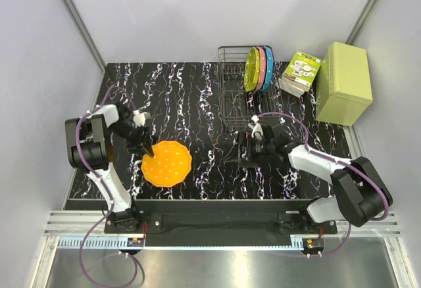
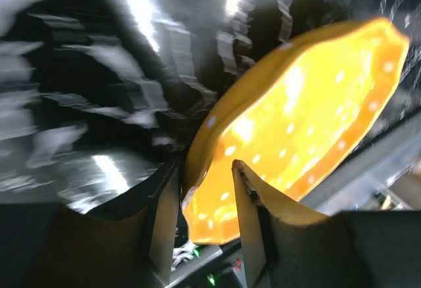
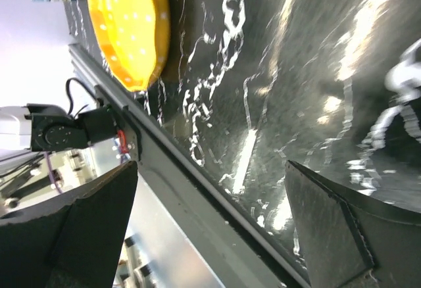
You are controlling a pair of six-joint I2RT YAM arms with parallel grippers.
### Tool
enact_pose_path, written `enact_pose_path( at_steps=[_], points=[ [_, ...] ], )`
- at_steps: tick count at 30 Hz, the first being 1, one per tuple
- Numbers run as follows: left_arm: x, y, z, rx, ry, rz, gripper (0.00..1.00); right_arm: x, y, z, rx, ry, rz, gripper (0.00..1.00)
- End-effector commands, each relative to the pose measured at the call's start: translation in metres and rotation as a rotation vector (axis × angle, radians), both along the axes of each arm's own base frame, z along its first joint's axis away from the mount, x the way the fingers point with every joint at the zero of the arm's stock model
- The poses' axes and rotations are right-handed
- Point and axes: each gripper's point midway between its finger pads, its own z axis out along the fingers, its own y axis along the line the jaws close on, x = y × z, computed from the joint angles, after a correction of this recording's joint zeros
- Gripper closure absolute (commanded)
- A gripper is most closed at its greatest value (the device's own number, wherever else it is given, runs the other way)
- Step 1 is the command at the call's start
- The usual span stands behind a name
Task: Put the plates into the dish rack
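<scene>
Three plates [image 1: 258, 68] upright in dish rack [image 1: 235, 92], far centre-right; fourth plate [image 1: 167, 163] near left on table [image 1: 172, 96].

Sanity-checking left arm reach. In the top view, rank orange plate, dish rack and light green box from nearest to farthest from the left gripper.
1. orange plate: front left, right at the left gripper, its rim between the fingers.
2. dish rack: back of the table, right of centre.
3. light green box: back right corner, beyond the rack.
</scene>
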Motion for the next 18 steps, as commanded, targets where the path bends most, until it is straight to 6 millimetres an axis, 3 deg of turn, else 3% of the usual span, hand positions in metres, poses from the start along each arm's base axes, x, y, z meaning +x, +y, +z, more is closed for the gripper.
enact_pose_path(
  at_steps=[1, 5, 7, 8, 12, 15, 18],
  points=[
    [-0.034, -0.032, 0.011, -0.057, 0.088, -0.110, 0.56, 0.003, 0.031, 0.018, 0.112, -0.048, -0.030, 0.01],
    [-0.029, -0.053, 0.021, -0.083, 0.096, -0.079, 0.52, -0.012, 0.043, 0.006, 0.094, -0.024, -0.029, 0.02],
    [-0.020, -0.044, 0.024, -0.017, 0.067, -0.007, 0.47, -0.019, 0.051, 0.000, 0.066, -0.019, -0.035, 0.03],
    [-0.026, -0.040, 0.021, 0.018, 0.101, 0.054, 0.45, -0.020, 0.055, -0.001, 0.060, -0.026, -0.039, 0.03],
    [-0.041, -0.036, 0.020, 0.040, 0.122, 0.178, 0.42, -0.017, 0.070, -0.022, 0.019, -0.010, -0.099, 0.03],
    [-0.043, -0.050, 0.021, 0.033, 0.140, 0.180, 0.41, -0.008, 0.075, -0.038, -0.025, 0.017, -0.163, 0.03],
    [-0.052, -0.064, 0.007, 0.033, 0.210, 0.146, 0.41, -0.002, 0.085, -0.044, -0.045, 0.010, -0.196, 0.03]
  ],
)
